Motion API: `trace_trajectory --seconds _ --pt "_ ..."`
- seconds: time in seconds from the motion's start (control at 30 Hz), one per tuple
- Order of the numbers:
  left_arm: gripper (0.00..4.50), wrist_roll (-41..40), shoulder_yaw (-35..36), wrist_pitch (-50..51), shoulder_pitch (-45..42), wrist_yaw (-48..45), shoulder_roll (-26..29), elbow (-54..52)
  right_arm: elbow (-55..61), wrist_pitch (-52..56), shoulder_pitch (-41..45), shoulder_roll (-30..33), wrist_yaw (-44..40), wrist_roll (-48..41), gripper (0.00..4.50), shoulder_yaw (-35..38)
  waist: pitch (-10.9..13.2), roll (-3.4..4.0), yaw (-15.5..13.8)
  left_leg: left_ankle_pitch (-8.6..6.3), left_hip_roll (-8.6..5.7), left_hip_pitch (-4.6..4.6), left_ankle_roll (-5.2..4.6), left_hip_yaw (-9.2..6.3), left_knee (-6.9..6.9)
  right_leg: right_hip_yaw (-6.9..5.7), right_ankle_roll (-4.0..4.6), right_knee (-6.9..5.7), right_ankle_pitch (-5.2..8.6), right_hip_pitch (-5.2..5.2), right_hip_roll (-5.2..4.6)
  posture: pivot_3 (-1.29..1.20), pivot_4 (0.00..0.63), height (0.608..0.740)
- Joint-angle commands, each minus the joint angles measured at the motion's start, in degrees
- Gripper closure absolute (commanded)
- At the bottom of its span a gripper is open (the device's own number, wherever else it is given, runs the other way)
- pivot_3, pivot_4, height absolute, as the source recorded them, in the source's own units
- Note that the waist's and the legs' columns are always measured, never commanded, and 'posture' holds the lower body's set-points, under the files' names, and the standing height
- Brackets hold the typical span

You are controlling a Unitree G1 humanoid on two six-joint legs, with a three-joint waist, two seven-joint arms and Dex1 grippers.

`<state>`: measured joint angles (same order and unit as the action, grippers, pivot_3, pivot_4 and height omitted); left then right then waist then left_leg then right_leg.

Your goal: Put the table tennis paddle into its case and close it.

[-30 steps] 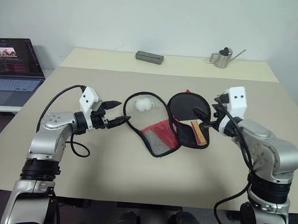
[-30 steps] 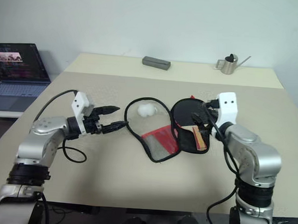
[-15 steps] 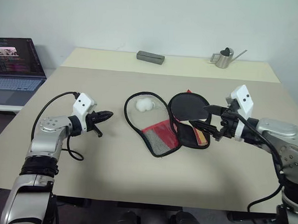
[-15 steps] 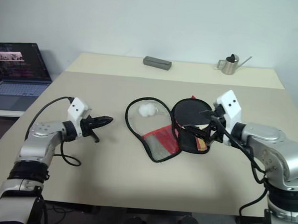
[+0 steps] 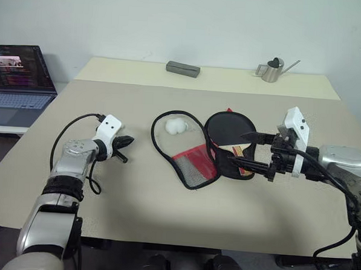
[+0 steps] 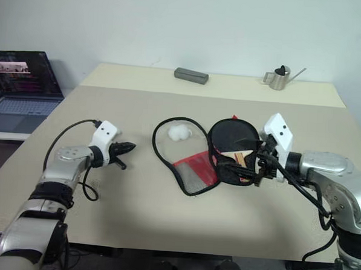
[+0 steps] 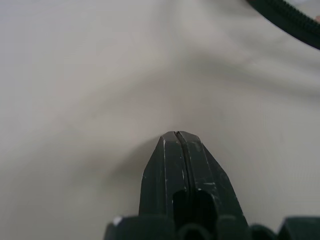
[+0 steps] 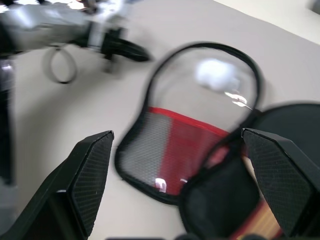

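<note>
Beige table (image 5: 134, 205) bare around shut left gripper (image 5: 127, 142); right gripper (image 5: 248, 153) spread over case (image 5: 194, 154).

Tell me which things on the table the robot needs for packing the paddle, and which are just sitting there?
Needed:
table tennis paddle, lying in the open case
case

Just sitting there:
small metal watering can
grey box
laptop, on the side table

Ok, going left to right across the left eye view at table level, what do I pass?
Laptop → left gripper → white table tennis balls → paddle → right gripper.
</note>
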<state>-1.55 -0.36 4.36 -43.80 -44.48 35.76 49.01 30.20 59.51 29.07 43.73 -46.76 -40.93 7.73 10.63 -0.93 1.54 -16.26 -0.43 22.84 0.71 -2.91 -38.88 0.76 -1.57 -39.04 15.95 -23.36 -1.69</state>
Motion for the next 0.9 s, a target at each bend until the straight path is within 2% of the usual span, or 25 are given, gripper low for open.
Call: trace_trajectory --seconds 0.03,0.37,0.67,0.9 --pt "4.49 1.43 -0.55 -3.09 -3.57 -0.09 -0.38 4.13 0.96 -2.86 -0.17 1.96 -2.39 -1.35 0.00 1.20 0.00 -0.01 0.00 0.00 0.00 -0.01 0.00 0.00 0.00 0.00 0.00 -0.01 0.00 0.01 0.00 0.00 0.150 0.740" --pt "4.49 3.05 -1.45 -7.27 -8.92 -2.06 -4.85 13.96 -0.20 -5.69 -0.49 3.60 -2.61 -1.06 0.00 0.65 -0.02 -0.03 -0.48 0.00 -0.03 -0.01 0.00 -0.01 -0.03 -0.03 0.00 -0.03 0.00 0.03 0.02 0.00 0.150 0.740" --pt "4.49 2.59 -0.08 -10.06 -11.77 -4.35 -8.23 18.96 -0.17 -7.79 -2.89 5.31 -3.53 -0.05 0.00 1.34 -0.04 -0.06 -1.88 0.00 -0.07 0.00 0.01 -0.02 -0.05 -0.07 -0.02 -0.01 0.00 0.04 0.06 0.00 0.150 0.740" --pt "4.49 1.50 1.07 -12.01 -14.73 -7.94 -11.34 19.53 0.32 -9.77 -5.74 6.96 -3.67 -0.43 0.00 2.13 -0.03 -0.08 -1.80 0.00 -0.08 0.00 0.01 0.00 -0.07 -0.08 -0.03 0.00 -0.01 0.06 0.08 0.00 0.150 0.740"
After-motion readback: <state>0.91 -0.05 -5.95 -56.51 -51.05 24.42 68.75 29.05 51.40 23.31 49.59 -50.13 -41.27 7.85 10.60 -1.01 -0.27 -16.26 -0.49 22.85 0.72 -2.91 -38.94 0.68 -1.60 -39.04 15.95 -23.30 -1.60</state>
